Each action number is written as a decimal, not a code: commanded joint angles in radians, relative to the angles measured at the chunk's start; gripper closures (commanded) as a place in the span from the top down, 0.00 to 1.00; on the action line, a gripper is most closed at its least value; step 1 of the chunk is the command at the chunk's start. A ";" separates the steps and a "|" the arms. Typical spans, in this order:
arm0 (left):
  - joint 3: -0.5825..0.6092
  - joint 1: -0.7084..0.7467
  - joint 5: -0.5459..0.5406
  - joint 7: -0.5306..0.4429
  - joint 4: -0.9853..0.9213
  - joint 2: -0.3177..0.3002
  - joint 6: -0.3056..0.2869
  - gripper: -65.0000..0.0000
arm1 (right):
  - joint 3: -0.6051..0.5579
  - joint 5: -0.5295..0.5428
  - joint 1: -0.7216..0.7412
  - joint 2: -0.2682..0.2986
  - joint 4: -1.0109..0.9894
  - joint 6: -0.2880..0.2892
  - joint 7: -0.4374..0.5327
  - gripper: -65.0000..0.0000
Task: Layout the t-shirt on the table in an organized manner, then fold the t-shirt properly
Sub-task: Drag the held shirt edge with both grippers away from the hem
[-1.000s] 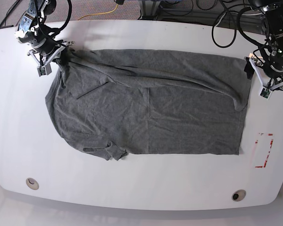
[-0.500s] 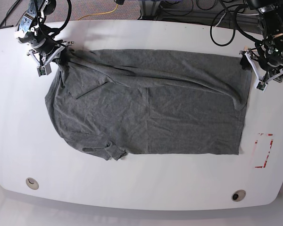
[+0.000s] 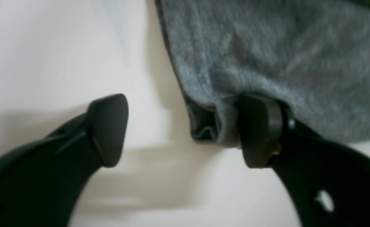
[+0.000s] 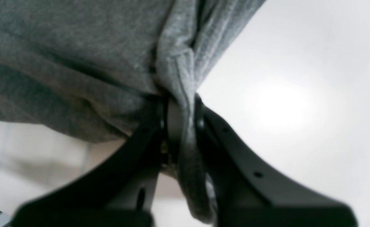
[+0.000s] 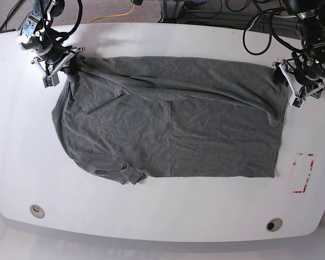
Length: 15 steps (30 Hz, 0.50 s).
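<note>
The grey t-shirt lies spread over the white table, with a long fold running across its upper half. In the base view my right gripper is at the shirt's far left corner. The right wrist view shows this gripper shut on a bunched strip of t-shirt fabric. My left gripper is at the shirt's far right corner. Its jaws stand wide open in the left wrist view: one finger touches the t-shirt corner, the other rests over bare table.
A red tape rectangle marks the table to the right of the shirt's near corner. Two round cable holes sit near the front edge. Black cables hang over the far edge behind the left arm.
My left gripper has moved toward the far edge and inward, onto the shirt's far right corner. My right gripper has stayed in place, still clamped on the fabric.
</note>
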 commanded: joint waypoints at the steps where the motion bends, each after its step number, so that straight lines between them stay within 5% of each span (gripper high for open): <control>1: 0.006 0.007 0.031 0.037 -0.031 -0.001 -0.002 0.49 | 0.004 0.009 0.001 0.014 0.017 -0.001 0.006 0.02; 8: 0.007 0.005 0.034 0.037 -0.065 0.001 -0.002 0.08 | 0.009 0.006 0.001 0.016 0.014 -0.001 0.006 0.02; 15: 0.006 0.021 0.035 0.041 -0.045 0.001 -0.002 0.00 | 0.011 0.007 -0.018 0.047 0.017 -0.001 0.003 0.02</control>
